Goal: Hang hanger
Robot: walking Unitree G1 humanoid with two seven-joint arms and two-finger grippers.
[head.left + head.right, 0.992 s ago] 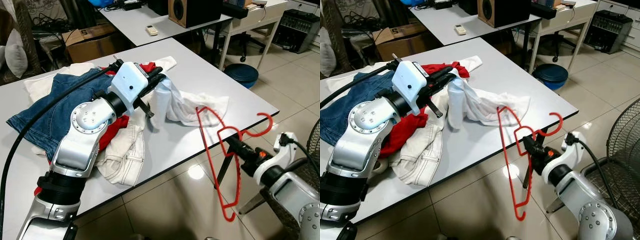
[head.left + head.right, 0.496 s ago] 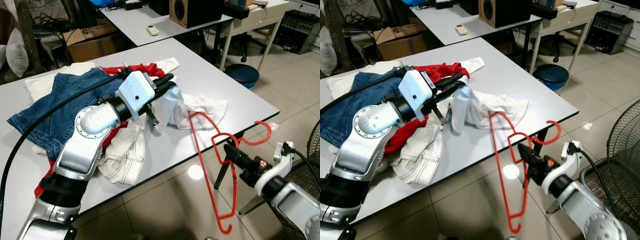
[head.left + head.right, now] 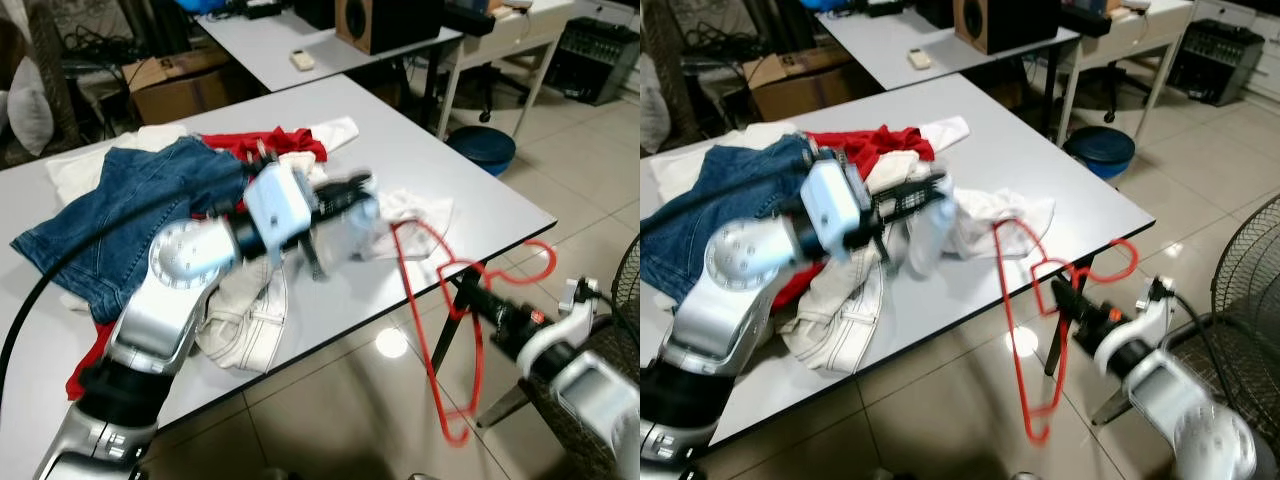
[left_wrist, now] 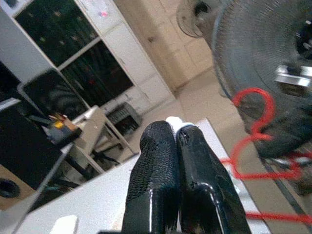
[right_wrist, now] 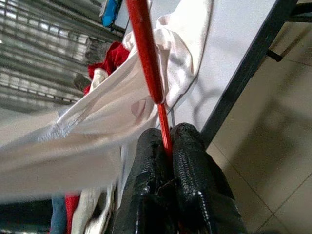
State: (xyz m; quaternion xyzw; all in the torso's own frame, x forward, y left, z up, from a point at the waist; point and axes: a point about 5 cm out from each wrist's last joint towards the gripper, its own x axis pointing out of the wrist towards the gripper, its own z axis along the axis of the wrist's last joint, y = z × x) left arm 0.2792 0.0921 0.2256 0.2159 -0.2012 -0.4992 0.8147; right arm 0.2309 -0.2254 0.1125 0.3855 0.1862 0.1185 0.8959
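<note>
Red hanger (image 3: 440, 310) hangs off the table (image 3: 420, 160) edge, pinched in the right gripper (image 5: 168, 146), fingers closed on its wire; it has moved only a little beside the white shirt (image 3: 400, 215) since half a second ago. Left gripper (image 4: 176, 141), clamped on a fold of that shirt, has pulled it toward the hanger; judged: threading shirt onto hanger, hanging not yet begun.

Two silver robot arms, both grippers pinched closed.
Left gripper (image 3: 350, 195) reaches across frame centre; right gripper (image 3: 478, 298) extends from lower right.
</note>
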